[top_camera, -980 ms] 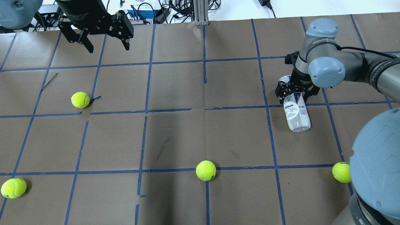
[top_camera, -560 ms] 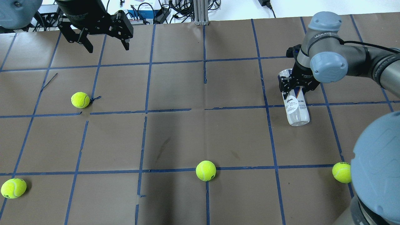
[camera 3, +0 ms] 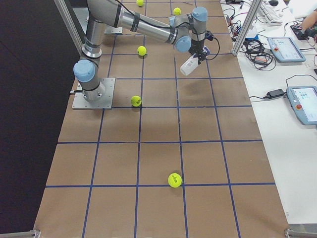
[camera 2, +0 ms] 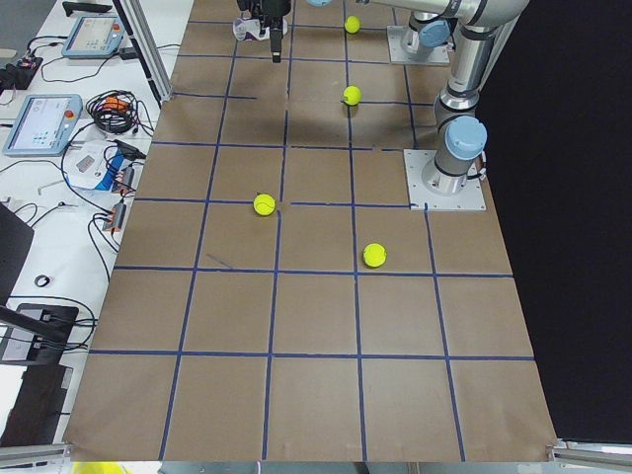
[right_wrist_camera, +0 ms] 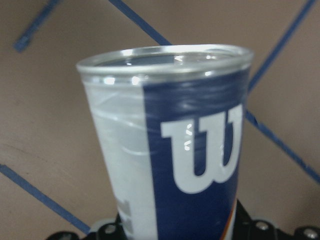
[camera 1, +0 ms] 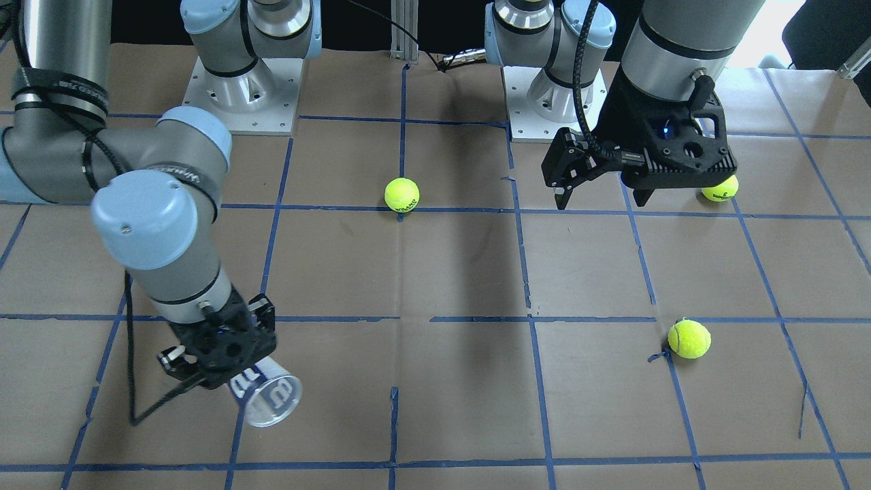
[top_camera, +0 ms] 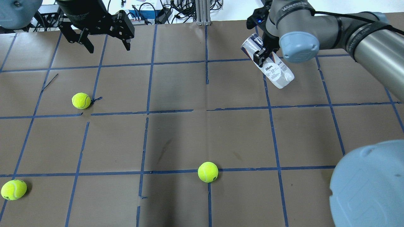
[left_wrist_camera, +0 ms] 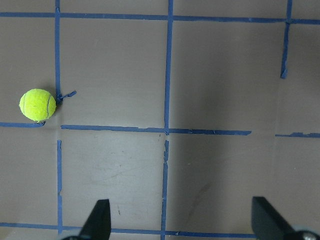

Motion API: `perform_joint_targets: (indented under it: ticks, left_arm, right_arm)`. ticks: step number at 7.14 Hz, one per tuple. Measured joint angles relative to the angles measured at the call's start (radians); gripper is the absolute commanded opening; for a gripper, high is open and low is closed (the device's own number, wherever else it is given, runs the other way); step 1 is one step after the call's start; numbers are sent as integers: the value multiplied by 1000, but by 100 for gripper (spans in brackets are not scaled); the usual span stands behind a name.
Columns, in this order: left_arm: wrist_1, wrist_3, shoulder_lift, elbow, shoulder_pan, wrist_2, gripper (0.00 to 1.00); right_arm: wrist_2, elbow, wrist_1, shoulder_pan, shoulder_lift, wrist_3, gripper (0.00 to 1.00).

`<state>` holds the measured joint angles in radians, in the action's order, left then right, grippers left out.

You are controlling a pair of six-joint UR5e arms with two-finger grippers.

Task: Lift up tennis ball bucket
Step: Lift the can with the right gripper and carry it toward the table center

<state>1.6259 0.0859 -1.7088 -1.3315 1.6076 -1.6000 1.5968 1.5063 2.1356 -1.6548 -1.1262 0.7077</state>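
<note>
The tennis ball bucket (top_camera: pixel 273 68) is a clear can with a white and dark-blue "W" label. My right gripper (top_camera: pixel 263 53) is shut on it near its open end and holds it tilted above the table, at the far right. It also shows in the front view (camera 1: pixel 270 397), the right side view (camera 3: pixel 188 65) and close up in the right wrist view (right_wrist_camera: pixel 175 150). My left gripper (top_camera: pixel 109 49) is open and empty, high over the far left of the table, and shows in the front view (camera 1: pixel 601 202).
Yellow-green tennis balls lie on the brown taped table: one at mid left (top_camera: pixel 81 100), one at front centre (top_camera: pixel 208 172), one at the front left corner (top_camera: pixel 13 189). The left wrist view shows one ball (left_wrist_camera: pixel 37 105). Cables and boxes lie past the far edge.
My right gripper has raised the can off the table and carried it toward the far edge and a little left, now tilted. The left arm has not moved.
</note>
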Motion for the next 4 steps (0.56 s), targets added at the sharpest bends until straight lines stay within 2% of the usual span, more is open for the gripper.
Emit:
perform_joint_targets:
  ticks: [2, 4]
  left_arm:
    - [0, 0, 0, 0, 0, 0, 100]
    - [0, 0, 1, -3, 1, 0, 100]
  right_arm:
    - [-6, -22, 144, -120, 50, 259, 64]
    - [-1, -71, 219, -199, 125, 529, 66]
